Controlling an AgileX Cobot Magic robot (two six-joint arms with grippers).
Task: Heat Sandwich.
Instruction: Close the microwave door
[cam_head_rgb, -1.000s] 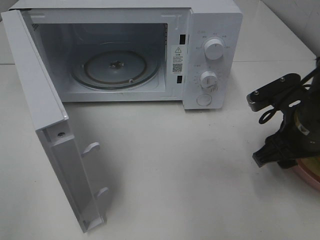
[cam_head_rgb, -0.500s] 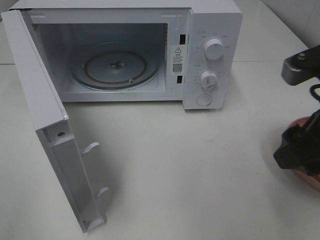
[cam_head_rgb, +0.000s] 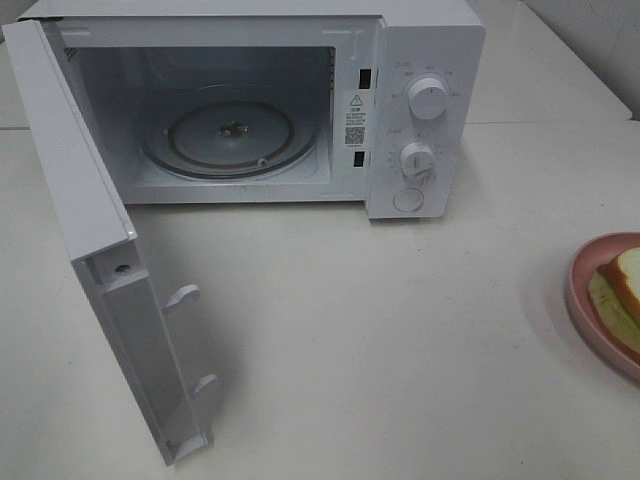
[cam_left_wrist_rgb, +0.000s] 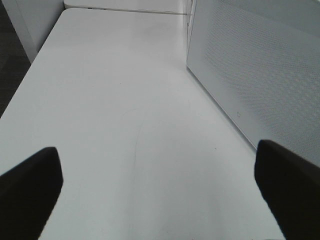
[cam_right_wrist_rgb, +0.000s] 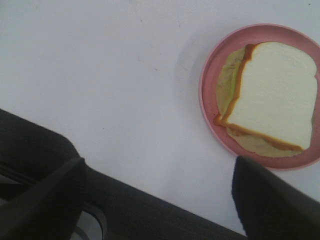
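**Visible Robot Hardware**

Left gripper: two matte black fingers with rounded, blunt tips and no markings. Right gripper: two matte black fingers of similar form, with a dark ribbed body section behind them. Cables and screws cannot be made out.

No legible text; microwave sticker blurred

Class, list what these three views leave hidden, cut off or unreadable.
- Pink plate and sandwich: cut by the high view's right edge.
- Both arms: outside the high view.
- Dial markings on the microwave: too small to read there.
- Sandwich's lower slice: mostly covered by the top slice in the right wrist view.
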